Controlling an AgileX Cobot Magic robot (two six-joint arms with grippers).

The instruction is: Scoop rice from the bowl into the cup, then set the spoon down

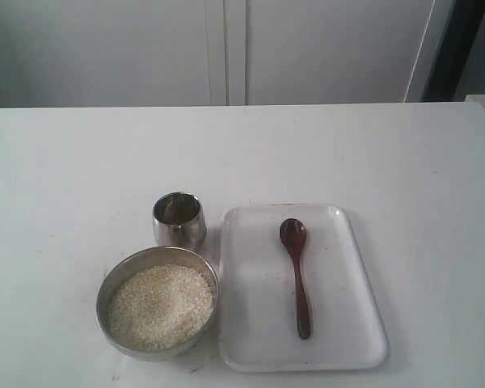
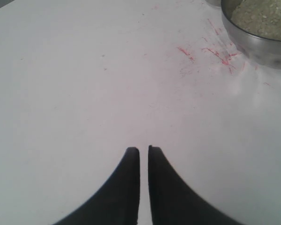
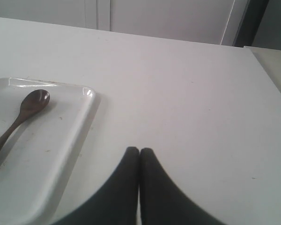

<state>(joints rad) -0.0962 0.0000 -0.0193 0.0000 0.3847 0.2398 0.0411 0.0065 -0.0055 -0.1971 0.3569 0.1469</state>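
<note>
The bowl (image 1: pixel 125 263) stands near the table's front, holding a heap of rice (image 1: pixel 160 305). Just behind it is the cup (image 1: pixel 179 218), upright. To their right the spoon (image 1: pixel 297 275) lies on a white tray (image 1: pixel 347 323), its oval end pointing away. In the left wrist view my left gripper (image 2: pixel 144 149) is shut but for a thin slit, nothing in it, over bare table; the bowl's wall (image 2: pixel 253 42) and rice (image 2: pixel 267 16) show beyond it. My right gripper (image 3: pixel 139 150) is shut and empty beside the tray (image 3: pixel 61 140), with the spoon (image 3: pixel 25 112) apart from it. Neither gripper appears in the exterior view.
Red scratch marks (image 2: pixel 215 54) stain the table beside the bowl. A pale wall with panel seams (image 1: pixel 226 48) runs behind the table's far edge. The table's right edge (image 3: pixel 271 89) shows in the right wrist view.
</note>
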